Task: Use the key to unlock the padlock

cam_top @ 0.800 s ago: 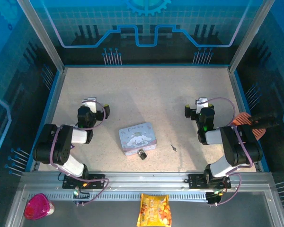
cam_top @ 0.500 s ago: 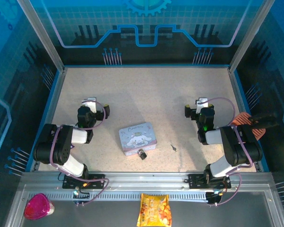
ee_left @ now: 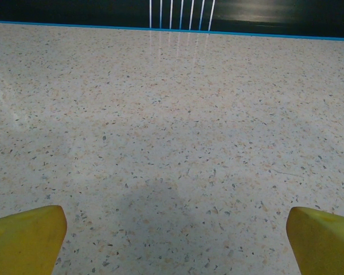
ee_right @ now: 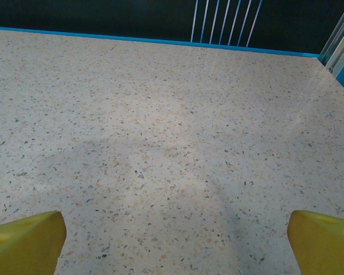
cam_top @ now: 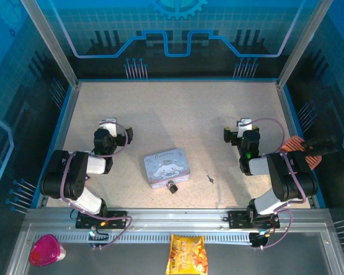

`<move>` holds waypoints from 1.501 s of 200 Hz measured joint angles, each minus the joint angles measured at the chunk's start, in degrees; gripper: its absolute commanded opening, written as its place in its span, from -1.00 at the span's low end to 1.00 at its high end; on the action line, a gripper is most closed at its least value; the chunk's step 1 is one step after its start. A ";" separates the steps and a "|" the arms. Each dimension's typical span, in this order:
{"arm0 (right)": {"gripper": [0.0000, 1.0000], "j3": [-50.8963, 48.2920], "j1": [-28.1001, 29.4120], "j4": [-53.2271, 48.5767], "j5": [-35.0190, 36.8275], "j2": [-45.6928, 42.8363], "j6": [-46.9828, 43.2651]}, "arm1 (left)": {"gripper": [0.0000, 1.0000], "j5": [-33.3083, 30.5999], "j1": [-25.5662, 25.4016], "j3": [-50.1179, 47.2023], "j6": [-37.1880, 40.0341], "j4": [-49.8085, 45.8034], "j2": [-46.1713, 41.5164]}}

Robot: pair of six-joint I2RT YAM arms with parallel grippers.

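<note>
1. Speckled beige stone-like surfacing covers the desk (cam_top: 178, 109), which is bounded by a blue rim and aluminium posts.
2. From the top view, the padlock (cam_top: 172, 187), tiny and dark, is found at the near edge of a pale blue rectangular tin (cam_top: 167, 167). It appears to touch the tin, though this is too small to be settled.
3. The key (cam_top: 209, 179), a thin dark sliver, is seen lying on the desk to the right of the padlock, apart from it.
4. The left claw (cam_top: 110, 126) is held low, left of the tin, on a folded arm. The right claw (cam_top: 243, 127) is mirrored at the right.
5. In the wrist views, smooth yellow fingertips (ee_left: 24, 239) (ee_right: 321, 240) are spread wide with bare speckled desk between them, so both claws are released.
</note>
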 measured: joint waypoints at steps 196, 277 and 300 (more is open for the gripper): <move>0.99 4.76 6.36 -25.77 1.73 -29.77 1.77 | 0.99 0.48 -5.73 9.07 -12.98 -29.51 -36.54; 0.99 14.78 -2.34 -63.67 -16.04 -51.47 26.01 | 0.99 5.22 -3.37 22.82 -33.57 -68.11 -39.39; 0.96 17.66 1.18 -73.07 -17.14 -48.92 27.54 | 0.99 8.37 -6.32 22.80 -34.53 -72.32 -37.13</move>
